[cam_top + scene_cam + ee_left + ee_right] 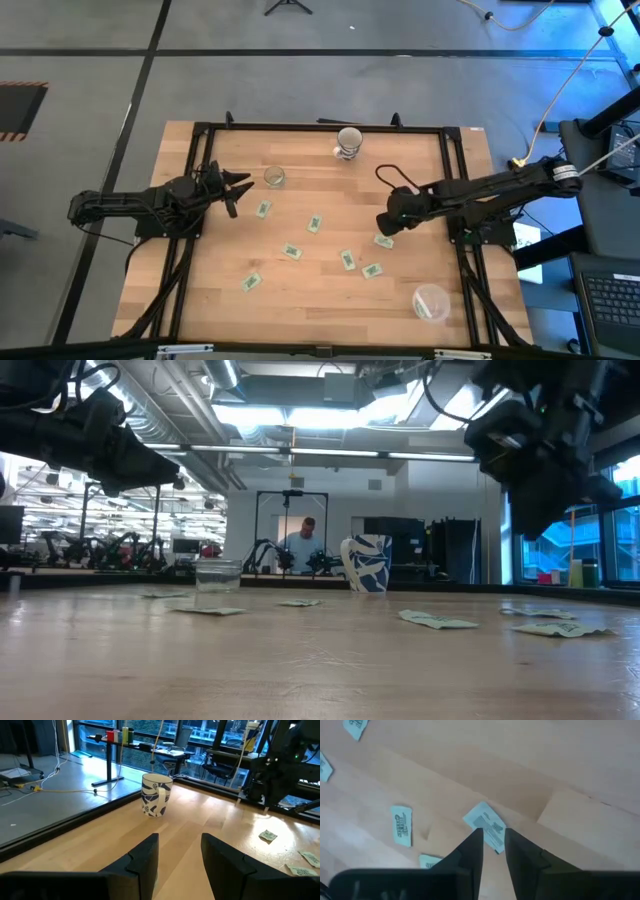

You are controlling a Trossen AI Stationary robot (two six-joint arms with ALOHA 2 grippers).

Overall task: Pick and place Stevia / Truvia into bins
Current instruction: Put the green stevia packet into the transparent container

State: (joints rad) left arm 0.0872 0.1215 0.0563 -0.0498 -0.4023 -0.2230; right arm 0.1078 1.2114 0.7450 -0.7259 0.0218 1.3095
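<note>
Several white-and-green sachets lie flat on the wooden table: (263,209), (313,224), (292,251), (347,260), (371,270), (250,282). One more sachet (383,241) lies just under my right gripper (386,226). In the right wrist view that gripper (493,836) hovers over this sachet (484,822), pointing down, its fingers a narrow gap apart. The low view shows it (540,470) well above the tabletop. The clear round tub (430,302) stands near the table's near right corner. My left gripper (236,184) waits open at the left side (180,847), holding nothing.
A blue-and-white mug (348,143) stands near the far edge. A small clear glass (273,177) stands just in front of the left gripper. A black frame (200,130) runs around the table. A person (303,545) sits far behind the table.
</note>
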